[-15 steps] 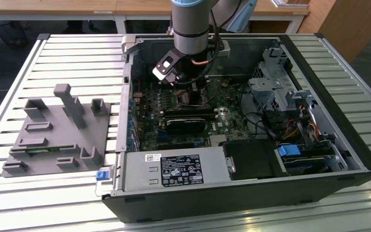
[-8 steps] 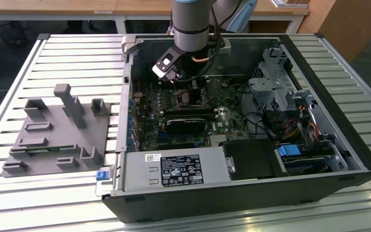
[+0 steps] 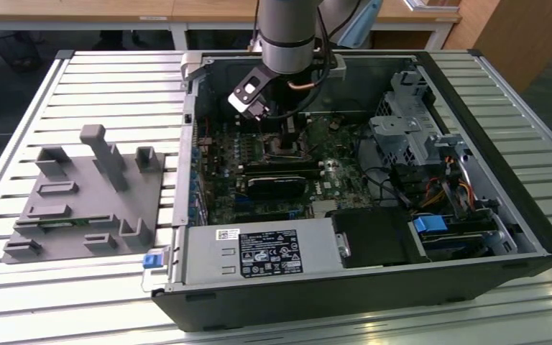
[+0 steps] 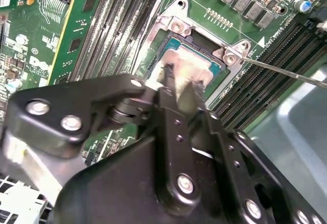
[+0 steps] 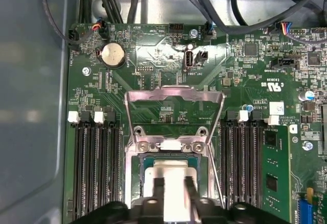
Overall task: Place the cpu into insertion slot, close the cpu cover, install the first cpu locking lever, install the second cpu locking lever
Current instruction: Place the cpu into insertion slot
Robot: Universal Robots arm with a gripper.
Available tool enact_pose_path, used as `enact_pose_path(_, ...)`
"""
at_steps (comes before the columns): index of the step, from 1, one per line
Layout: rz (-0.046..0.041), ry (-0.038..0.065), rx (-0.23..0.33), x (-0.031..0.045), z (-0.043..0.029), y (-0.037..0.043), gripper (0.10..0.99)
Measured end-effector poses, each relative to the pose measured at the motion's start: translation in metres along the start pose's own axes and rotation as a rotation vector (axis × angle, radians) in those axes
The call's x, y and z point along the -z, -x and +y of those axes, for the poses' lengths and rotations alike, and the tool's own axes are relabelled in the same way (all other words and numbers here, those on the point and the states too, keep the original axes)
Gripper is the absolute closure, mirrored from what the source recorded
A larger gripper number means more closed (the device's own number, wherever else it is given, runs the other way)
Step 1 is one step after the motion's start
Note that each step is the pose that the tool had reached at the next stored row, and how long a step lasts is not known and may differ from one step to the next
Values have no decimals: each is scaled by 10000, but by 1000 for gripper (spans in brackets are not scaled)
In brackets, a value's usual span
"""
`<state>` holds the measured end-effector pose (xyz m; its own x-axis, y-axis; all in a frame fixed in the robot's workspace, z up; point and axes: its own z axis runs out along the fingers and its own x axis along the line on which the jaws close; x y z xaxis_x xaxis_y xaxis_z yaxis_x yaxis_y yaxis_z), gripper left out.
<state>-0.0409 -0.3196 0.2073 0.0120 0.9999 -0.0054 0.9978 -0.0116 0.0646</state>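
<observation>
- The bench [image 3: 84, 79] is made of long pale slats. Everything sits on it.
- A big black computer box [image 3: 353, 302] lies open on the bench, so you can see inside.
- The grey robot arm [image 3: 290, 29] reaches down into the box from above.
- A grey plastic rack [image 3: 75, 208] lies on the bench, beside the box on the exterior view's left.
- A green board [image 5: 153, 50] covers the floor of the box under the arm.
- Long black memory slots [image 5: 94, 168] run along both sides of the middle of the board.
- The silver cover [image 5: 173, 93] is flipped up and open. It stands just beside the slot [image 4: 186, 42].
- A thin metal lever [image 4: 286, 73] sticks out from one corner of the slot, over the memory slots.
- The chip [image 5: 171, 173] lies flat in the slot, shiny side up, and its blue-green edge shows all round.
- The jaws are a little way apart, with their two black tips right over the top of the chip.
- The gap between the tips is smaller than the chip, so they do not hold it by its sides.
- I cannot tell if the tips touch the chip.
</observation>
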Motion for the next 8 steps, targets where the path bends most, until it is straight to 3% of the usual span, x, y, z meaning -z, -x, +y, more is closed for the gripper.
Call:
enact_pose_path(1,2,-12,0,4,2,0,784)
enact_pose_path(3,2,-25,-1,10,2,-1,902)
enact_pose_path(4,2,-28,-1,12,2,0,902)
enact_pose_path(5,2,-32,0,13,3,0,961)
enact_pose_path(8,0,-37,0,21,3,0,980)
